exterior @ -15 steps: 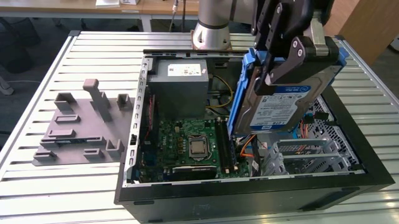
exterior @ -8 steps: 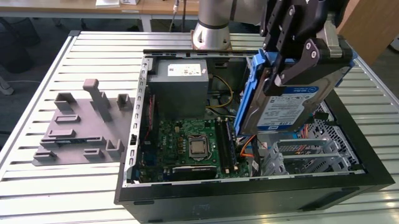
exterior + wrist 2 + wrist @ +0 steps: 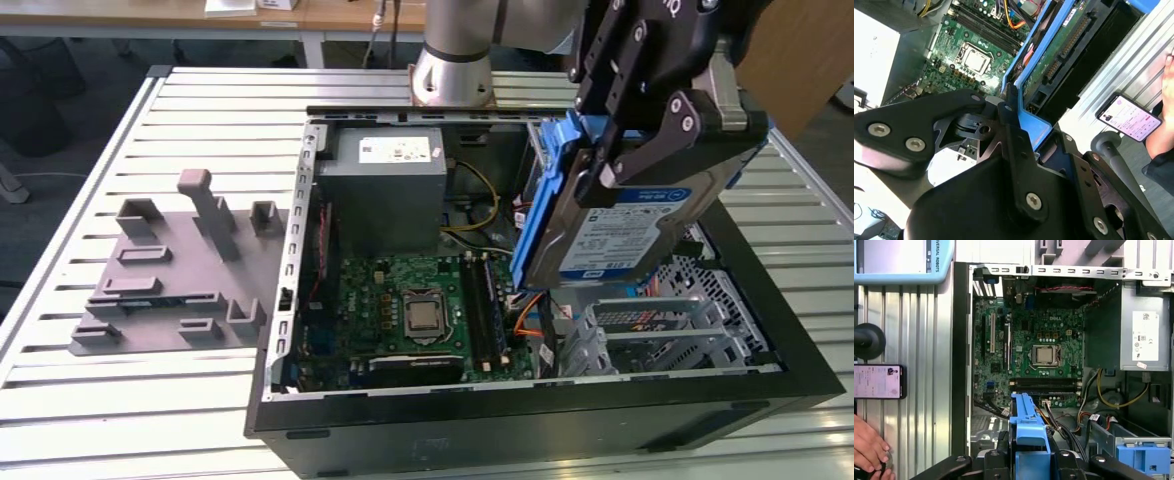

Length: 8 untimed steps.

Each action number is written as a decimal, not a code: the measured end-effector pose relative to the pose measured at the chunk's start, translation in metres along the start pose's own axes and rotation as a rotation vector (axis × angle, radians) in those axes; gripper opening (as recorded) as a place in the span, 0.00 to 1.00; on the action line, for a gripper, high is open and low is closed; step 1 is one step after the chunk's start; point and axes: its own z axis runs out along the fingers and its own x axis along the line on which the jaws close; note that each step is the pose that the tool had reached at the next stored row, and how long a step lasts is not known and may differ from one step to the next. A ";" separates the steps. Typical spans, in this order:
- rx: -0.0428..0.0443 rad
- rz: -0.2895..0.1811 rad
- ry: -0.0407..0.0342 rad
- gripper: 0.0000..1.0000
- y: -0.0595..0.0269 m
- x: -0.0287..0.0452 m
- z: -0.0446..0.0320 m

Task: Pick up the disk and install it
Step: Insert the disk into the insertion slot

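Gripper (image 3: pixel 607 170): black linkage fingers clenched on the disk, upper right of the exterior view; in both wrist views the fingers close on either side of the blue frame
Disk (image 3: pixel 621 235): held off the table, standing on edge and tilted, labelled face toward the exterior camera, hanging over the right side of the open computer case (image 3: pixel 534 420)
Disk underside: in the second wrist view the green circuit board and connector row of the disk (image 3: pixel 1054 55) lie bare, facing away from the fingers
Below the disk: silver drive cage (image 3: pixel 654 330) at lower right of the case; the disk is above it, not touching as far as I can tell
Further out: motherboard (image 3: pixel 414 300) mid-case, grey power supply (image 3: pixel 387 185) behind it, grey moulded holder (image 3: pixel 174 270) on the slatted table (image 3: pixel 134 400) at the exterior view's left, standing bare
Edge of scene: a phone (image 3: pixel 879 381) on the slats and a person's hand (image 3: pixel 869 450) near it, well apart from the gripper
Handling: judged stiff and dense, heavy for its size; smooth metal faces likely slippery, so a firm squeeze matters; sensitive to knocks
Where to hold: flat across the body or on the blue frame rails, clear of the connector end and bare board
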 end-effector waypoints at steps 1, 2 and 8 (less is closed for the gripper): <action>-0.0001 0.000 -0.0001 0.36 -0.0018 0.0002 0.0008; -0.0003 0.000 -0.0003 0.36 -0.0035 0.0010 0.0017; -0.0001 0.011 0.0000 0.36 -0.0057 0.0061 0.0081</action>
